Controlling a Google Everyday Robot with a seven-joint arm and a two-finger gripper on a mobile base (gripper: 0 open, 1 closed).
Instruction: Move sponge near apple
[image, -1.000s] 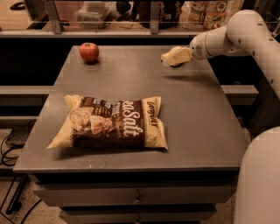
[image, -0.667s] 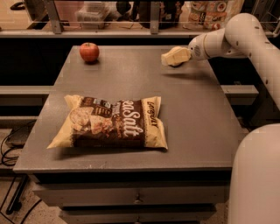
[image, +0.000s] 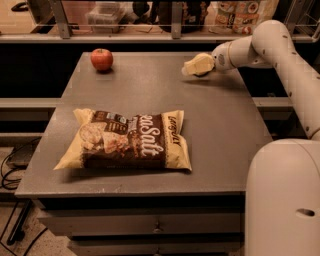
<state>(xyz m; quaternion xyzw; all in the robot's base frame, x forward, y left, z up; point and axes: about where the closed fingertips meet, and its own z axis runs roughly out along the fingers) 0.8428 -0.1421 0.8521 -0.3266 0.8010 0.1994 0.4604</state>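
Note:
The red apple (image: 101, 59) sits at the far left corner of the grey table (image: 220, 125). My gripper (image: 198, 65) is at the far right of the table, low over the surface, at the end of the cream arm reaching in from the right. A pale yellow mass shows at its tip. I cannot tell the sponge apart from the gripper there. No sponge lies anywhere else on the table. The gripper is well to the right of the apple.
A large yellow-and-brown chip bag (image: 127, 140) lies flat at the front middle of the table. A railing and a shelf with containers (image: 240, 12) run behind the far edge. My robot body (image: 285, 200) stands at the front right.
The gripper has moved slightly down and to the left at the far right of the table. The upper arm has shifted slightly. The apple and the bag have not moved.

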